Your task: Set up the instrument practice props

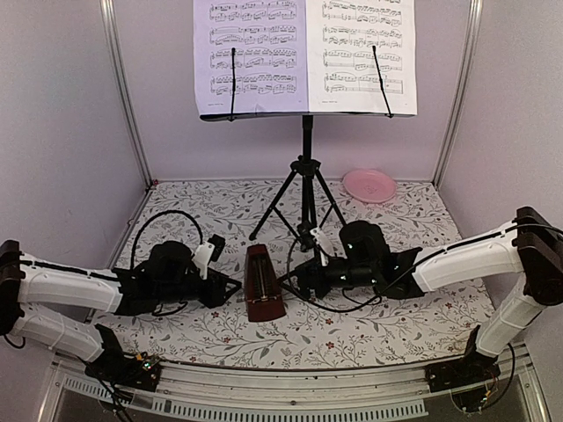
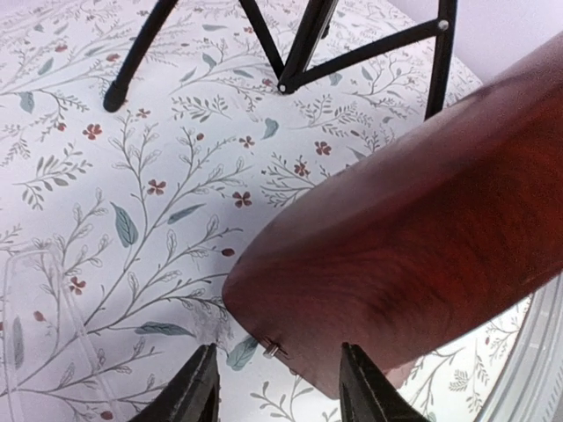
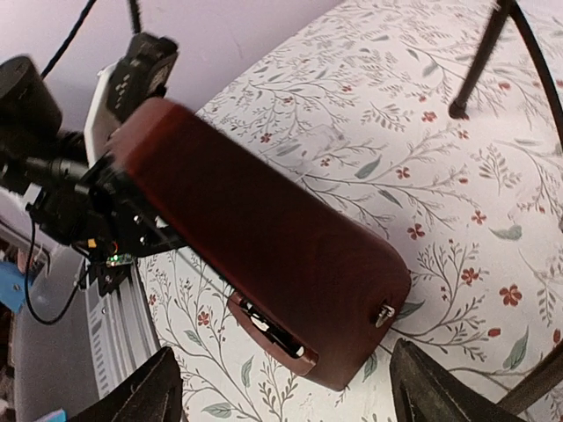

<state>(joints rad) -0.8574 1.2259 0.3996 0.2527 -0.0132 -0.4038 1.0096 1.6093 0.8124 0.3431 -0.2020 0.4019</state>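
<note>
**Metronome upright between two loosened grippers**

At the near edge, both arms reached inward across the flowered table (image 1: 413,321). The left gripper (image 1: 232,289) lay low beside the metronome (image 1: 263,283). Its jaws stood partly apart, with the metronome's lower corner just beyond the fingertips (image 2: 199,389). A sliver of cloth showed between one finger and the wood, so nothing was clamped. The right gripper (image 1: 296,283) faced it from the other side with its jaws wide. Its wrist view showed the fingers (image 3: 155,392) apart, with the metronome's base in view between them.

The metronome stood upright on the table, midway between the two grippers and just in front of the tripod legs. Behind it rose the music stand (image 1: 307,180), its feet on the cloth. A pink plate (image 1: 369,185) lay further back to the right, near the wall. Highest and farthest, two sheet-music pages (image 1: 251,53) sat side by side on the stand's desk, each crossed by a thin black holder.
</note>
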